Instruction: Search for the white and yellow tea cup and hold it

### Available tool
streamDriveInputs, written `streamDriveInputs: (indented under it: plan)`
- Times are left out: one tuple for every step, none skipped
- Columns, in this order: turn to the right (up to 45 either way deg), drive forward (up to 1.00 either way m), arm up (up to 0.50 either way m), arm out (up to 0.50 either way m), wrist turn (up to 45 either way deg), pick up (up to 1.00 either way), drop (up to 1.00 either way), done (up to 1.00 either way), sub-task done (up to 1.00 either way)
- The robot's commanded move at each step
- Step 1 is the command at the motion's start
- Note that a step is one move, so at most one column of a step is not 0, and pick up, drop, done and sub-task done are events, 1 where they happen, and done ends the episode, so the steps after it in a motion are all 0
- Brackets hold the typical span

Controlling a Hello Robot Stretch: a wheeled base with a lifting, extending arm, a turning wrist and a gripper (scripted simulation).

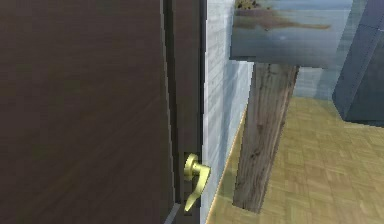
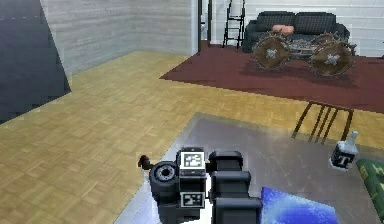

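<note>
The dark pincer (image 2: pixel 146 163) at the grey bench's (image 2: pixel 250 135) edge, bare wooden floor (image 2: pixel 100 120) behind its tip, holds nothing.

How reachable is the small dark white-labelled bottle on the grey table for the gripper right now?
Probably not yet: the gripper points away from the bottle, which stands across the table beyond the arm.

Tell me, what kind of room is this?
Probably a living room in a house: a dark sofa with cushions, a dark red rug before it, and a wooden door with a brass handle.
</note>
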Motion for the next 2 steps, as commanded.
streamDriveInputs:
  plan:
    - [0.0,0.0,-0.3,0.0,0.0,0.0,0.0,0.0,0.0]
    - [0.0,0.0,0.0,0.0,0.0,1.0,0.0,0.0,0.0]
